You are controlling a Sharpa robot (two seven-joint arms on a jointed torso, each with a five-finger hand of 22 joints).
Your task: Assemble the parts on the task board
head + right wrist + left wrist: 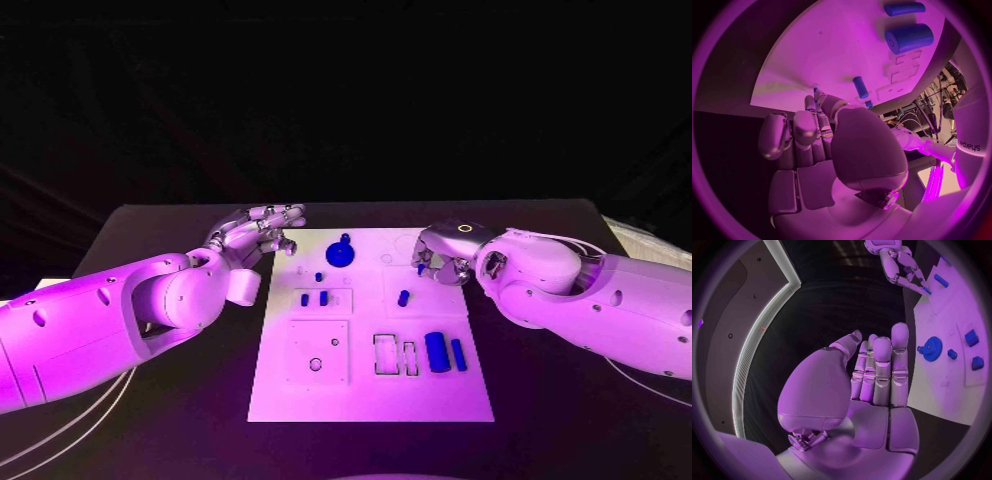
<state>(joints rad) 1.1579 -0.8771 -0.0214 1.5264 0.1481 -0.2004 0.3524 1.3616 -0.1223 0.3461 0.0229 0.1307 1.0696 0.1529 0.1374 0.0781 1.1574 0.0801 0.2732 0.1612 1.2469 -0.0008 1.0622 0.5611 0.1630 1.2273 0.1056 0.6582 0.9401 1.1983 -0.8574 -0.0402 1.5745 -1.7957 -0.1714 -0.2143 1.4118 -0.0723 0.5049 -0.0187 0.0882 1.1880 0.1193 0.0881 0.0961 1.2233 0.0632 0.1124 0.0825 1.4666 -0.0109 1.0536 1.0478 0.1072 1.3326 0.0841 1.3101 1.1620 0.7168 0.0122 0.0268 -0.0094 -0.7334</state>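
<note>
Blue little parts sit on the white task board (368,395), which lies in the middle of the black tabletop (173,420). Nearest, at about 4 o'clock on the board, lie a fat blue roller (437,352) and a thin blue bar (459,354), side by side. They look like hard plastic, light and smooth, so they could roll or slip. I would pinch each one across its middle, on its long sides.

Further on, two tiny blue blocks (313,298) stand in a square at about 9 o'clock, and a short blue peg (404,297) lies near the board's middle. They are so small that only fingertips can pick them up.

Furthest, near 12 o'clock, sits a round blue gear (340,254) with teeth. Take it by its rim.

The left hand (257,232) hovers beside the board's far left edge, fingers straight and together, holding nothing. The right hand (441,256) is over the far right part of the board, and its fingertips seem to pinch a small blue pin (816,91).
</note>
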